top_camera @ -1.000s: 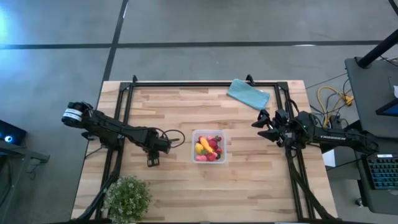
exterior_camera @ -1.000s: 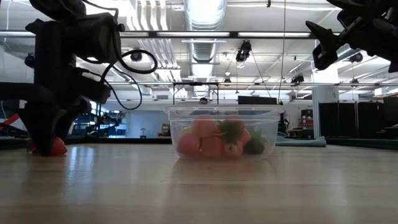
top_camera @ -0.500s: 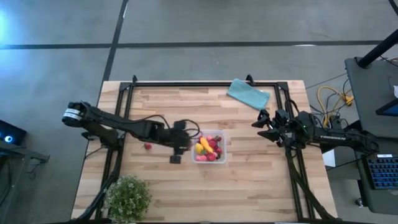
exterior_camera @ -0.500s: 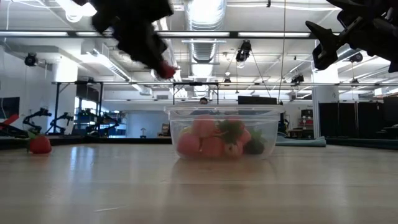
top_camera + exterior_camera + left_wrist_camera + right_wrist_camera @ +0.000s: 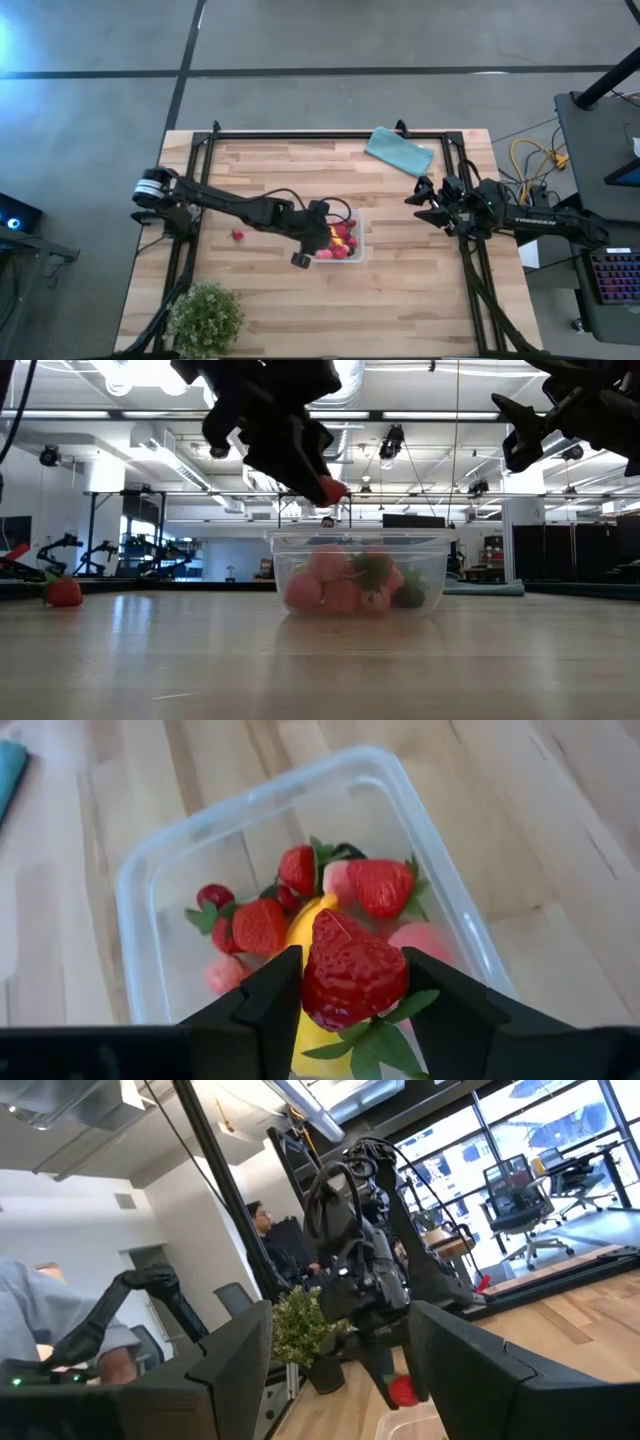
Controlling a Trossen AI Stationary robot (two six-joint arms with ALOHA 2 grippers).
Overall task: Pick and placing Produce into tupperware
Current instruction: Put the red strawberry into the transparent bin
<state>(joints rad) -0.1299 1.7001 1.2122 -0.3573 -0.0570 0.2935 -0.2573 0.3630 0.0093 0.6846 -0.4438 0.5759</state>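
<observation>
My left gripper [image 5: 321, 233] hangs above the left rim of the clear tupperware [image 5: 340, 238] and is shut on a red toy strawberry [image 5: 352, 965]. In the low view the strawberry [image 5: 331, 490] sits just above the box's rim [image 5: 360, 537]. The box holds several red and pink strawberries, a yellow piece and a dark one. Another strawberry [image 5: 238, 235] lies on the table left of the box. My right gripper [image 5: 421, 201] waits open, raised near the table's right edge. My left gripper pinches the strawberry's red body [image 5: 322, 982] between its two fingers, one on each side. The fingers [image 5: 290, 445] slant down from the table's left. The strawberry is lifted clear above the box, its green leaves [image 5: 385, 1038] toward the wrist.
A folded teal cloth [image 5: 400, 152] lies at the far right of the table. A leafy green plant [image 5: 206, 318] stands at the near left corner. Black frame rails [image 5: 200, 180] run along the left, far and right sides. Bare wood lies near the box.
My left gripper has risen from the table left of the box with a strawberry in its fingers and has swung toward the table's right, ending over the tupperware's left rim. The strawberry has been lifted clear; a second one stays on the table.
</observation>
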